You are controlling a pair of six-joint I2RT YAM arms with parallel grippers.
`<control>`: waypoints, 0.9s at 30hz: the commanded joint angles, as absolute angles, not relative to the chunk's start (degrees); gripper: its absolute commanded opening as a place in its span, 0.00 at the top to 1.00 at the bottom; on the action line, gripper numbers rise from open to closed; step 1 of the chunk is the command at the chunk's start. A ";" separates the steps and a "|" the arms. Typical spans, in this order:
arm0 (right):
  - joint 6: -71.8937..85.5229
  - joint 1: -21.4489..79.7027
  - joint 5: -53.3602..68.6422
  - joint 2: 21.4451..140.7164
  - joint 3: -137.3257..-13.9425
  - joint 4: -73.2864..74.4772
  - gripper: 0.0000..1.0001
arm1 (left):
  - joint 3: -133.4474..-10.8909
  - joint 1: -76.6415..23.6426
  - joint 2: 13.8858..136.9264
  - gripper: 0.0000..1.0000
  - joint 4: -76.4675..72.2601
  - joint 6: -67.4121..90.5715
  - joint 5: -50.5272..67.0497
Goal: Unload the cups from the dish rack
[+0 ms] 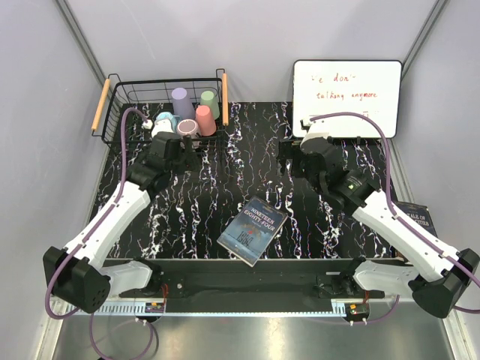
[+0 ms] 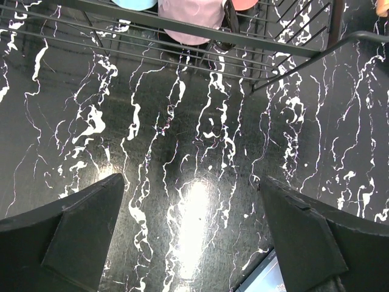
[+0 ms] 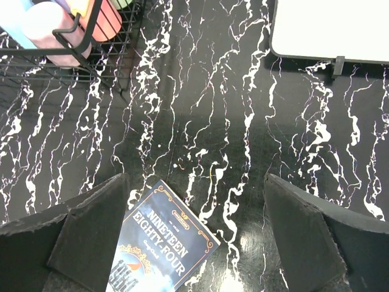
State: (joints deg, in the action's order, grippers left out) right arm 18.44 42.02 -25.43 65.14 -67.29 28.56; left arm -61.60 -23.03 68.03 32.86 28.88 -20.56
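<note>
You are holding the left jaws released just near of the dish rack (image 1: 100,105), its cups (image 1: 205,120) sitting inside; the right jaws are hanging released above the table (image 1: 300,225).

The left gripper (image 2: 189,180) hangs over a black marble-patterned tabletop (image 2: 182,134) streaked with white veins. Its two dark angular fingers (image 2: 79,231) sit in the bottom corners, set wide apart with only bare tabletop between them, where a bright patch of glare shows. Along the top edge runs the near side of a black wire dish rack (image 2: 200,29). Behind its thick rail is a dusty pink plastic cup (image 2: 191,15), with a light blue cup (image 2: 135,3) to its left and a salmon cup (image 2: 243,3) to its right, all cropped by the frame. A pale printed corner (image 2: 270,280) pokes in beside the right finger.
</note>
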 commanded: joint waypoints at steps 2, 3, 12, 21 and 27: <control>18.55 42.36 -24.34 65.39 -66.53 26.98 0.00 | -61.52 -23.20 67.06 0.01 30.41 28.47 -20.30; 18.72 42.36 -24.35 65.39 -66.45 27.07 0.00 | -61.61 -23.20 67.23 0.01 30.41 28.39 -20.30; 18.81 42.36 -24.79 64.25 -66.01 27.07 0.00 | -72.84 -22.85 74.25 0.01 35.05 27.86 -27.15; 21.27 42.28 -24.52 62.14 -65.48 28.56 0.00 | -103.24 -12.05 95.59 0.01 48.16 35.85 -21.63; 21.71 42.36 -24.17 60.91 -64.69 29.79 0.00 | -111.17 -8.62 105.72 0.01 50.36 37.09 -22.67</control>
